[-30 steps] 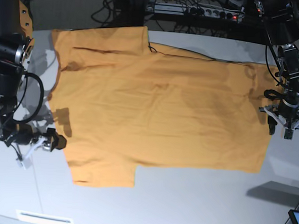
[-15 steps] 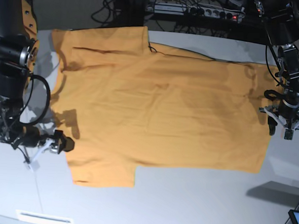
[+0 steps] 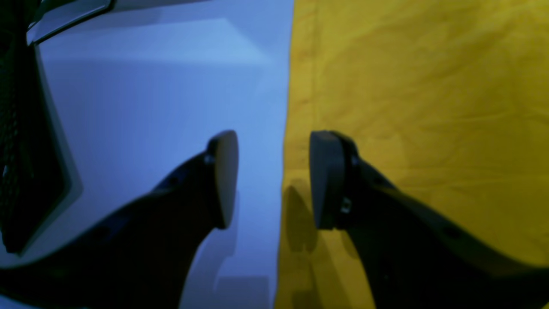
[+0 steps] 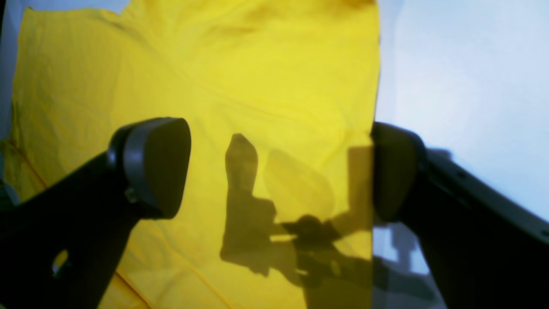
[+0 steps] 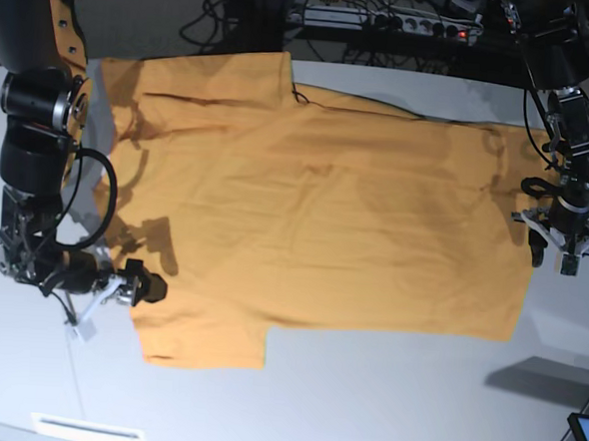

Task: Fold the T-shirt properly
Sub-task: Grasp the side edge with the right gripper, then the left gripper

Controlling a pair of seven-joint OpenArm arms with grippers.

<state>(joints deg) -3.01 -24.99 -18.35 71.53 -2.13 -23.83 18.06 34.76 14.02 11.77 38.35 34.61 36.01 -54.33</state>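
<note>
the t-shirt [image 5: 315, 207] lies flat on the white table [image 5: 383, 406], long axis across it, sleeves toward the right arm's side, hem toward the left. the right gripper [image 4: 279, 171] reaches in low over the near sleeve, jaws spread wide, holding nothing. the left gripper [image 3: 274, 178] points down, jaws parted astride the hem edge, gripping nothing.

Table [image 5: 364, 395]: pale grey-white surface, curved far edge.
Power strip [image 5: 392, 23]: behind table, red light at one end.
Cables [image 5: 227, 21]: dark tangle behind table.
Screen corner [image 5: 588, 438]: lower right edge.
White strip [image 5: 89, 429]: near table edge.
</note>
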